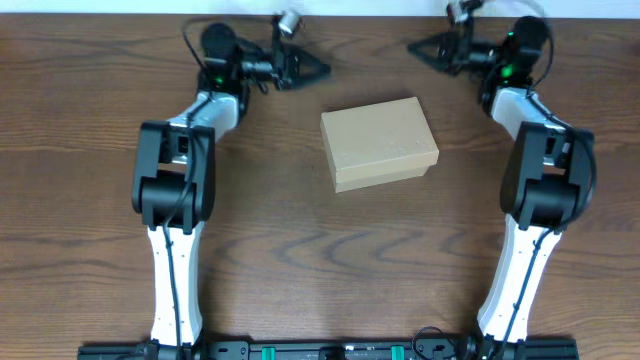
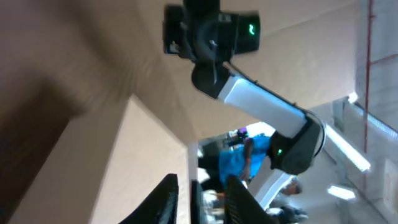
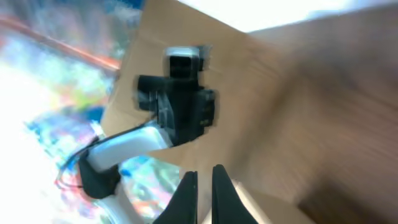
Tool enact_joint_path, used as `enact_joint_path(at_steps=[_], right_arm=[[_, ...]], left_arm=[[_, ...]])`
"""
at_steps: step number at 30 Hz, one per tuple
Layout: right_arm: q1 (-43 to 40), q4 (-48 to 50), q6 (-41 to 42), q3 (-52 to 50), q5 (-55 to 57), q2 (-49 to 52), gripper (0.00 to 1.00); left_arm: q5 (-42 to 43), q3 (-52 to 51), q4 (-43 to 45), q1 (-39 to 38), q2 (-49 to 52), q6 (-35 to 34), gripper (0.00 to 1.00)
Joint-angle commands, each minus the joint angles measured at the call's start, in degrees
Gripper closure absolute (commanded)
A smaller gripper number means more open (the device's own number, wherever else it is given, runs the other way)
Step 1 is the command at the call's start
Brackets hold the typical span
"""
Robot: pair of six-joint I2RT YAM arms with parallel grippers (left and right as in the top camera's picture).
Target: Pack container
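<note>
The small rectangular tan cardboard box (image 1: 380, 143) is sitting shut at mid-table, well apart from both grippers; packing is being judged complete. Nothing is being gripped: left gripper (image 2: 200, 182) slightly parted, right gripper (image 3: 204, 172) closed.

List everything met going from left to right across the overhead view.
left arm → left end effector → closed tan cardboard box → right end effector → right arm
</note>
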Motion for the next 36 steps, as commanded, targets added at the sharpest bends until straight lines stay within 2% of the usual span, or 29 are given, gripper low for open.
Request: enact_joint_path(at_steps=[1,5,6,7,8,11,12,14,15,19,23,25,27,36], right_arm=[[0.22,10.56,20.52,0.70,-0.66,-8.26,0.98],[0.26,10.25,20.59,0.70,-0.37,-13.99,0.98],[0.26,10.25,20.55,0.70,-0.37,-15.30,0.93],[0.26,10.25,20.37,0.70,-0.37,-16.61,0.84],[0.26,10.45,20.35,0.70,-0.37,-17.94,0.71],[0.26,10.91,20.37,0.70,-0.31,-21.75,0.45],[0.26,10.91,20.35,0.70,-0.31,-23.21,0.33],[0.26,11.04,19.43,0.70,-0.39,-26.14,0.18],[0.26,11.04,18.69,0.70,-0.61,-27.39,0.15],[0.11,11.04,18.18,0.70,-0.66,-31.56,0.16],[-0.90,9.77,18.03,0.70,-0.66,-33.70,0.18],[-1.31,8.90,18.03,0.70,-0.66,-33.94,0.11],[-1.31,8.90,18.03,0.70,-0.63,-33.94,0.01],[-1.53,4.81,18.69,0.70,-0.61,-33.97,0.01]], left_arm=[[0.63,4.48,7.96,2.10,0.26,-14.69,0.75],[0.72,8.59,20.04,3.17,0.22,-27.23,0.74],[0.63,9.51,20.17,3.26,-0.15,-28.85,0.74],[0.63,10.27,20.20,3.26,-0.50,-29.16,0.74],[0.61,10.91,20.17,3.26,-0.83,-29.20,0.75],[0.61,12.81,20.17,2.84,-2.19,-29.97,0.75],[0.61,13.33,20.17,2.62,-2.78,-30.03,0.75],[0.61,14.16,20.15,2.14,-4.50,-30.03,0.75],[0.61,14.34,20.04,1.97,-5.44,-30.01,0.76],[0.63,14.38,20.02,1.88,-10.60,-29.27,0.82],[0.63,14.38,20.00,2.21,-17.81,-27.85,0.83],[0.63,14.38,19.98,2.19,-21.14,-27.61,0.94],[0.63,14.38,19.98,1.86,-24.09,-27.82,0.94],[0.68,14.38,19.98,0.52,-32.46,-27.61,0.94]])
